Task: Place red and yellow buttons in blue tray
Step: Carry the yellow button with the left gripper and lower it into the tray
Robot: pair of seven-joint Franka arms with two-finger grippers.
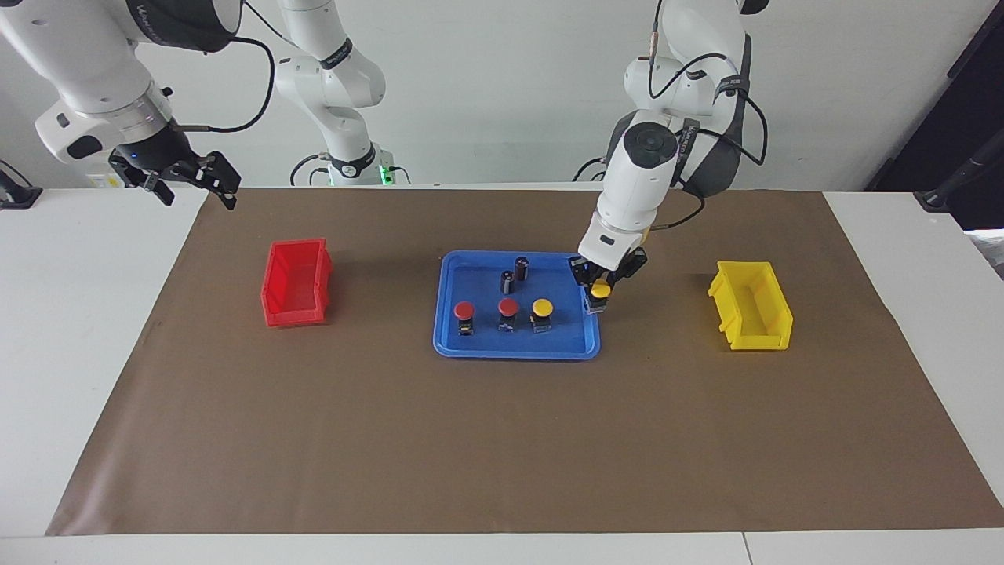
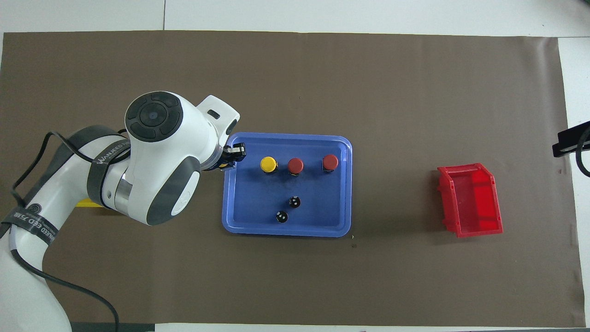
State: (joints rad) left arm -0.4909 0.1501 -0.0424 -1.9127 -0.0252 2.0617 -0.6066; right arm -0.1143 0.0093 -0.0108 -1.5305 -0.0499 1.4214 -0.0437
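The blue tray (image 1: pixel 482 276) (image 2: pixel 315 203) lies mid-table. In it stand two red buttons (image 1: pixel 464 311) (image 1: pixel 508 308) and a yellow button (image 1: pixel 542 308) in a row; from overhead they show as yellow (image 2: pixel 330 161), red (image 2: pixel 295 165) and red (image 2: pixel 268 163). My left gripper (image 1: pixel 600 297) (image 2: pixel 228 161) is shut on a second yellow button (image 1: pixel 601 290), holding it low over the tray's rim at the left arm's end. From overhead the arm hides most of that button. My right gripper (image 1: pixel 196 182) waits open, raised over the table's right-arm end.
Two dark capless cylinders (image 1: pixel 522 267) (image 1: pixel 507 281) stand in the tray nearer the robots. A red bin (image 1: pixel 296 282) (image 2: pixel 470 200) sits toward the right arm's end. A yellow bin (image 1: pixel 751 306) sits toward the left arm's end.
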